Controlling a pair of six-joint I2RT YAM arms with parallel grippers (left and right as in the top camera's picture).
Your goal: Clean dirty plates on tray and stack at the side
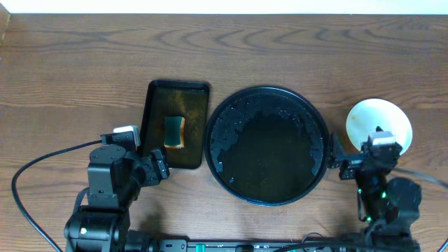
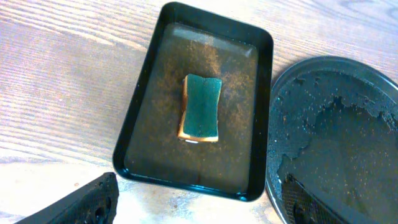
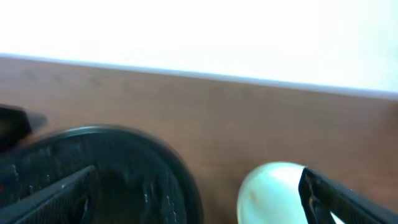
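the left fingers [image 2: 93,199] are held spread near the front edge of the desk [image 1: 70,63], beside a rectangular tray [image 1: 192,105] in which a sponge [image 1: 174,131] lies. the wet round tray [image 1: 273,168] is set mid-desk. the plates are seen just beside it, towards the right edge, with the right fingers [image 3: 342,199] spread close by.

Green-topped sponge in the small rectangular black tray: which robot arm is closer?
Left. The left arm's fingers sit by the rectangular black tray holding the green-topped sponge; the right arm's fingers are beyond the large round black tray, beside the pale round plates.
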